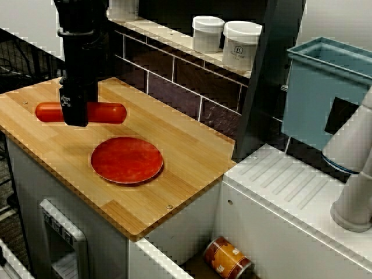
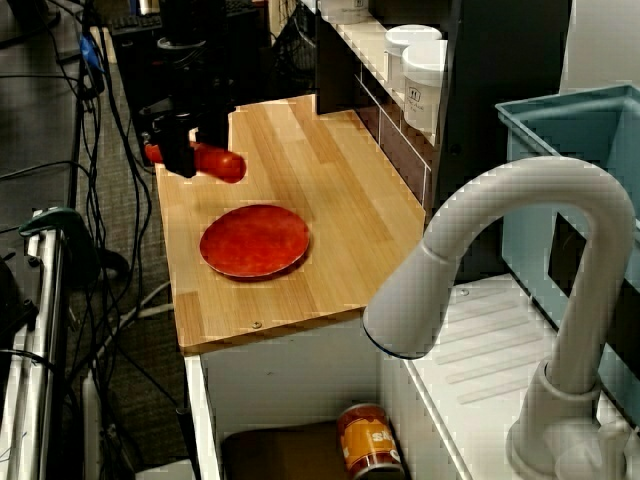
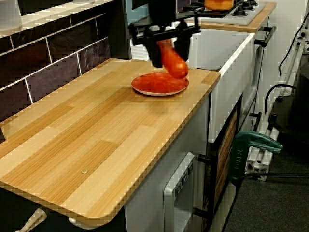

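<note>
Red sausage [image 1: 107, 113] clamped crosswise in my hand [image 1: 75, 115], both ends protruding; red plate [image 1: 127, 160] near it on the table [image 1: 192, 145].

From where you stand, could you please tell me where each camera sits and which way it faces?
View from above: high in front, looking down at the wooden counter and tiled wall; shows the gripper clamping the red sausage.
View from the sink side: behind the white faucet, facing along the counter; shows the gripper.
Low end view: at the counter's far end, facing the stove; shows the gripper.
All three share the sausage and red plate.
</note>
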Tool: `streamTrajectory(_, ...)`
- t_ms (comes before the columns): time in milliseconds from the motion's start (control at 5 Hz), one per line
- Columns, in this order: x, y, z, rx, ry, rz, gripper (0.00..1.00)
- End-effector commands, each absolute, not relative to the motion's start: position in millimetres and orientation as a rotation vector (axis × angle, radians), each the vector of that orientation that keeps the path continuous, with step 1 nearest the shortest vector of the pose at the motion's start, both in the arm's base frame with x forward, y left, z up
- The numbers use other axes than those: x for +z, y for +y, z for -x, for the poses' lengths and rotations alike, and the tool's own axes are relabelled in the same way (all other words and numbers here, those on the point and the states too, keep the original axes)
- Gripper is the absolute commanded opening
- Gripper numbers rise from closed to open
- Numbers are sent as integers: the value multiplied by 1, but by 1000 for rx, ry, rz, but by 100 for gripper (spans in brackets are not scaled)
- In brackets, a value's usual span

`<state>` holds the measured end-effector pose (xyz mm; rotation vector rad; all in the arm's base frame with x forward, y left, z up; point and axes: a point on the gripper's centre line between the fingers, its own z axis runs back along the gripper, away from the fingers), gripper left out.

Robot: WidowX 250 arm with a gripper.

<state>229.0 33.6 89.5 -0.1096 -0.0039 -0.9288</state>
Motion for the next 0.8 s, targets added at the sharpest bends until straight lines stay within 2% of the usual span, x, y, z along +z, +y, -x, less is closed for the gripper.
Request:
streamTrajectory(0,78,18,-227,-960,-71,31,0)
streamTrajectory(200,68,9,-241,-937,-75,17,0)
streamTrajectory(600,56,3,-255,-896,-50,-15,0)
